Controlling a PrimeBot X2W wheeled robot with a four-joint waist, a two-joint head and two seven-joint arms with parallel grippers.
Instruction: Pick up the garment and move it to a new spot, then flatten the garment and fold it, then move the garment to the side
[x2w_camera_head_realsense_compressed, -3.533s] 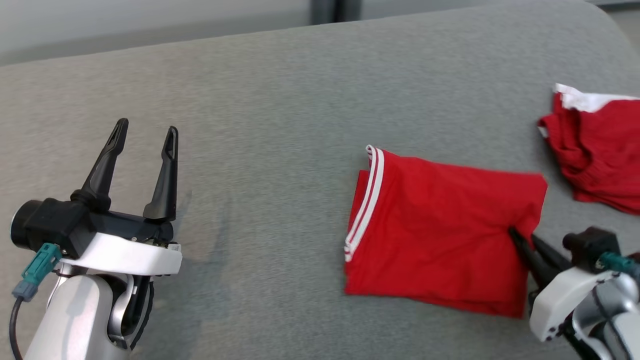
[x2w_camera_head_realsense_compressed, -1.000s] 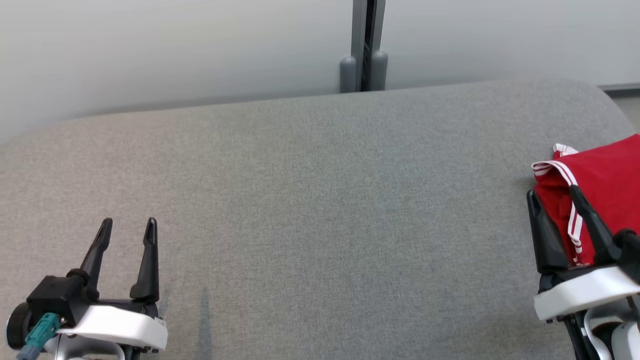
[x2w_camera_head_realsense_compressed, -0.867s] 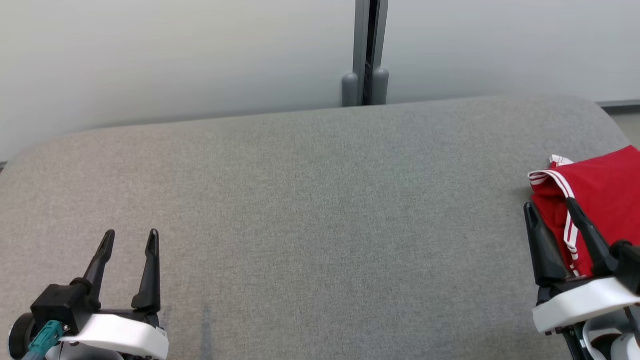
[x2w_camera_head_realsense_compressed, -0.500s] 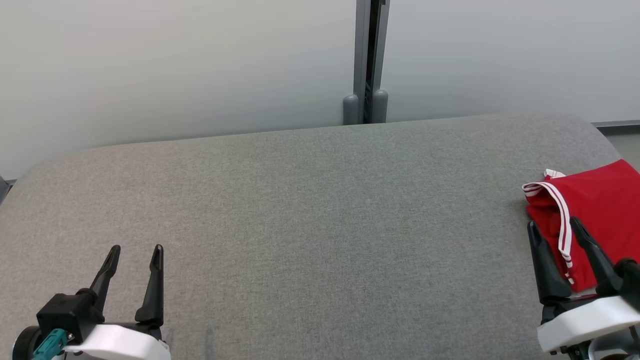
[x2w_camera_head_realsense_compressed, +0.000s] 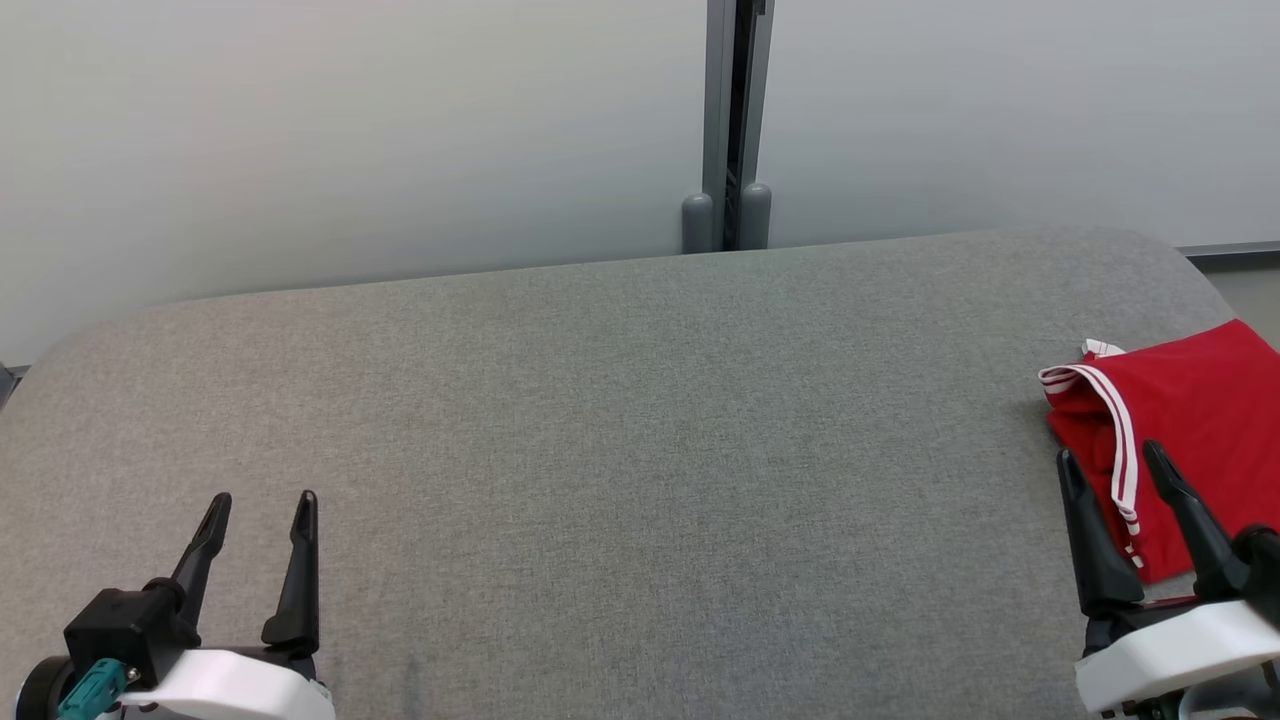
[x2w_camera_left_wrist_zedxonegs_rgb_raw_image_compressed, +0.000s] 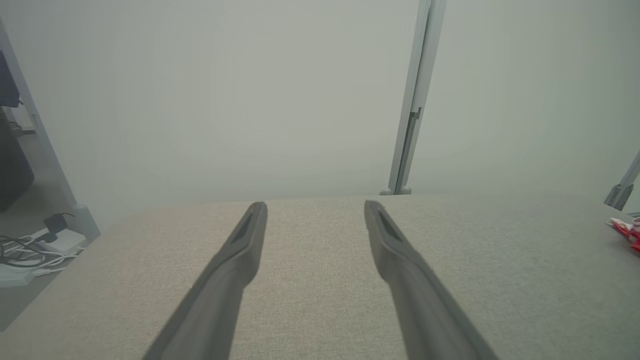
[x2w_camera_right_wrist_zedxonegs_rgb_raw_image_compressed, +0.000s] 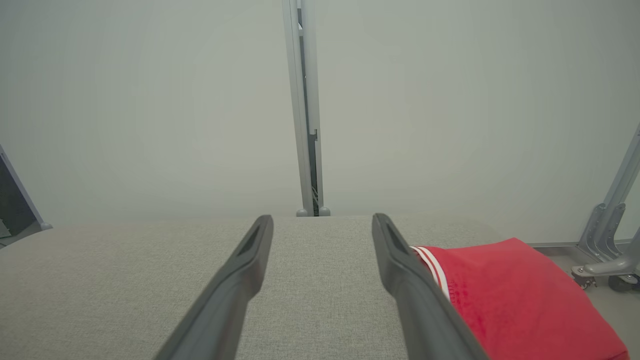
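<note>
Far left, past the table's end, from the left wrist camera: tangled cables (x2w_camera_left_wrist_zedxonegs_rgb_raw_image_compressed: 22, 247) and a white power strip on the floor, next to a grey upright.

Near left: left gripper (x2w_camera_head_realsense_compressed: 265, 497) above the grey padded table (x2w_camera_head_realsense_compressed: 640, 400). Both dark fingers spread wide, released, gripping nothing, tips pointing toward the far edge. Plain grey cloth underneath and ahead.

Middle: a broad stretch of the same grey fabric, flat, rounded at the corners. Behind the far edge, pale wall panels (x2w_camera_head_realsense_compressed: 300, 130), joined at a grey post (x2w_camera_head_realsense_compressed: 727, 120) with two rounded feet at its base.

Right: red garment (x2w_camera_head_realsense_compressed: 1200, 400), folded into a compact bundle, lying on the table close to its right end, roughly midway between near and far. Red-and-white striped trim down its left side, a scrap of white at the far left corner. Right part cut off by the picture's edge.

Near right: right gripper (x2w_camera_head_realsense_compressed: 1110, 452), fingers likewise spread apart, released, gripping nothing, pointing toward the far edge. Near left corner of the garment visible between and beyond those fingers from the head camera. From the right wrist camera, garment just right of the right finger, striped edge partly hidden behind it. Contact between finger and cloth: cannot tell.

Far right, off the table: grey metal frame legs (x2w_camera_right_wrist_zedxonegs_rgb_raw_image_compressed: 607, 235) on the floor, with a caster.
</note>
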